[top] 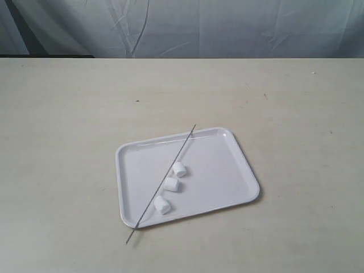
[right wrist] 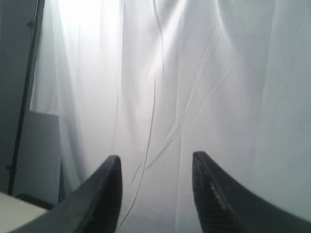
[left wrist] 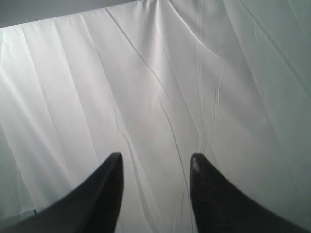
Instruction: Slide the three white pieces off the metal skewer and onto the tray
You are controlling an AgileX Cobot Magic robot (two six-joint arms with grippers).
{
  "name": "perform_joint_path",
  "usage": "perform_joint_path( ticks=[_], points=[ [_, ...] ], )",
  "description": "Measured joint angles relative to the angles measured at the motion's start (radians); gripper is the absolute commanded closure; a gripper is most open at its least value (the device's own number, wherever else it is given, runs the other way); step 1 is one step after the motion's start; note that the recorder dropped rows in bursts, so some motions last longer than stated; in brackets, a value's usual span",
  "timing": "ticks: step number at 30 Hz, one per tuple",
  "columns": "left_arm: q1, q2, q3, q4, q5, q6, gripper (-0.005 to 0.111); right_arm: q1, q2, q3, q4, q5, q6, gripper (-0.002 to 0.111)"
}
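Note:
The white tray (top: 227, 182) lies on the beige table, a little right of the middle. The thin metal skewer (top: 179, 152) rests diagonally across the tray's left half, its ends sticking past the far rim and the near left corner. Three white pieces lie on the tray just right of the skewer: one (top: 180, 169), one (top: 172, 184) and one (top: 162, 205). I cannot tell whether they touch the rod. Neither arm shows in the exterior view. My left gripper (left wrist: 156, 162) and right gripper (right wrist: 156, 164) are open, empty, and face a white curtain.
A wrinkled white curtain (top: 187, 25) hangs behind the table's far edge. The beige tabletop (top: 68, 142) stretches wide around the tray. A dark vertical pole (right wrist: 24, 92) stands beside the curtain in the right wrist view.

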Motion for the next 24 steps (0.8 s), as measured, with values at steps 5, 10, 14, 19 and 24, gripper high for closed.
perform_joint_path(
  ticks=[5, 10, 14, 19, 24],
  points=[
    [-0.002, -0.016, 0.111, 0.0, -0.002, 0.0, 0.065, -0.073, -0.159, 0.0, 0.0, -0.002, 0.0, 0.064],
    [-0.002, -0.016, 0.243, 0.003, -0.002, 0.0, 0.065, -0.11, -0.259, 0.029, 0.0, -0.046, 0.002, 0.064],
    [-0.005, -0.016, 0.335, 0.005, 0.0, 0.0, 0.065, -0.122, -0.267, 0.107, 0.0, -0.078, 0.002, 0.064],
    [-0.037, -0.016, 0.418, 0.009, 0.0, 0.0, 0.065, -0.122, -0.265, 0.232, 0.0, -0.092, 0.002, 0.064],
    [-0.057, -0.016, 0.464, 0.009, 0.0, 0.0, 0.065, -0.122, -0.263, 0.407, 0.0, -0.094, 0.002, 0.064]
  ],
)
